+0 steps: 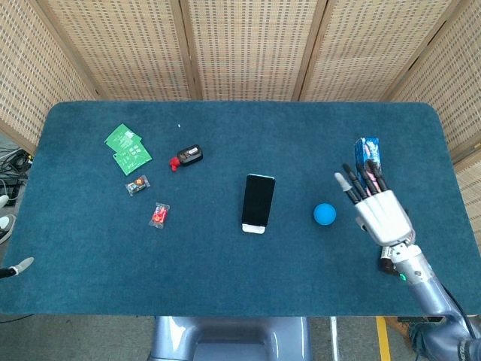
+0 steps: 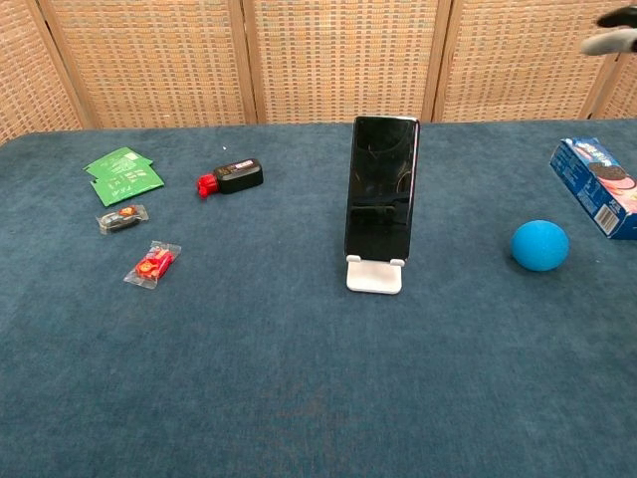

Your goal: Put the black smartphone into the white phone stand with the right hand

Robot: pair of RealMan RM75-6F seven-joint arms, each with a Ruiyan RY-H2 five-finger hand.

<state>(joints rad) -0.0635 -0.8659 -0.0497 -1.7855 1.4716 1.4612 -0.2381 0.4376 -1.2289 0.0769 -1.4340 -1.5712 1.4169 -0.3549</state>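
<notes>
black smartphone (image 2: pixel 382 187), a glossy slab with rounded corners, propped upright and leaning slightly back in the white phone stand (image 2: pixel 375 276), whose small flat plastic lip shows at the phone's foot. both near the middle of the table (image 1: pixel 225 256), covered in dark blue napped felt. seen from the head camera as a slim dark rectangle (image 1: pixel 258 198) with the white stand (image 1: pixel 252 228) peeking out at its near end. well apart to the right, beyond a smooth blue ball (image 1: pixel 325 213), right hand (image 1: pixel 382 213) raised above the table, silvery shell with dark fingers (image 1: pixel 359 177) spread apart and holding nothing, touching neither phone nor stand; in the chest camera only a blurred fingertip (image 2: pixel 615 36) at the top right corner. behind the hand, a blue cookie box (image 2: pixel 600 185) lying flat near the right edge. on the left side, two flat green packets (image 1: pixel 126 147), a small black bottle with a red cap (image 1: pixel 186 156) lying on its side, and two crinkly clear-wrapped sweets, one dark (image 1: pixel 137 184), one red (image 1: pixel 158 214). woven cane screen panels (image 2: pixel 338 60) with wooden frames behind the table. left hand just seen at the left edge of the head camera.
</notes>
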